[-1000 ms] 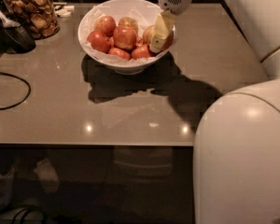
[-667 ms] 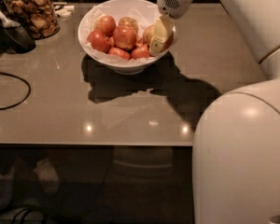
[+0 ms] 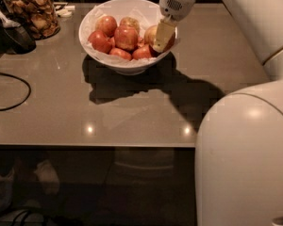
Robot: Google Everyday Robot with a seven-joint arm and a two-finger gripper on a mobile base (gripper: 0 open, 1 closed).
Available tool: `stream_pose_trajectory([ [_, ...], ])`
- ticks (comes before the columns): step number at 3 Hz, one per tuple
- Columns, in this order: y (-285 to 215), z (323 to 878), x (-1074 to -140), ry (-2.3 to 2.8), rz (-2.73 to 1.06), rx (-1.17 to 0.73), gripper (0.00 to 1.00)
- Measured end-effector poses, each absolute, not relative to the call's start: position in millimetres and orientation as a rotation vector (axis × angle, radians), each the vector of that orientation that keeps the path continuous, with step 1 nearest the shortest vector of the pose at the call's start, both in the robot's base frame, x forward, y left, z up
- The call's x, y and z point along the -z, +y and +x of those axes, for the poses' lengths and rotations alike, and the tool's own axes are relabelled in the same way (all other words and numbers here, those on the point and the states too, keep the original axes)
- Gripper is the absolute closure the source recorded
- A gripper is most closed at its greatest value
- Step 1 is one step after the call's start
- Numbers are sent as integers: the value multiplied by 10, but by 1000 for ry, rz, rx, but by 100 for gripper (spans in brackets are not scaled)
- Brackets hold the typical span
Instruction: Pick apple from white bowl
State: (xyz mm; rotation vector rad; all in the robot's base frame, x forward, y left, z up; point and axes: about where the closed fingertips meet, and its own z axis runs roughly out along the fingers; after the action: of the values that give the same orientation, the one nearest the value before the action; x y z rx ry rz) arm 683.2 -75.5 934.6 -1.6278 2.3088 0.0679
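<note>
Hanging in the white bowl (image 3: 127, 68) of red apples (image 3: 126, 36), the pincer (image 3: 159, 44) overlaps the apple (image 3: 150, 32); grip unclear.

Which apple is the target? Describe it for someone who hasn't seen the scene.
Find the white bowl at the far side of the grey table. At the bowl's right edge, the gripper sits right over the apple, partly hiding it. It is pale yellow-tan, while the apples to its left are redder.

Arm (image 3: 253, 19) reaches in from the right, hand (image 3: 162, 36) hanging tilted downward
</note>
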Motion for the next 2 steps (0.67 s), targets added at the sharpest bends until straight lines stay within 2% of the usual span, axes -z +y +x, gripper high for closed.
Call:
stream_pose_trajectory([
  [2,-755,6832,-9346,2309,-1628,-68,100],
])
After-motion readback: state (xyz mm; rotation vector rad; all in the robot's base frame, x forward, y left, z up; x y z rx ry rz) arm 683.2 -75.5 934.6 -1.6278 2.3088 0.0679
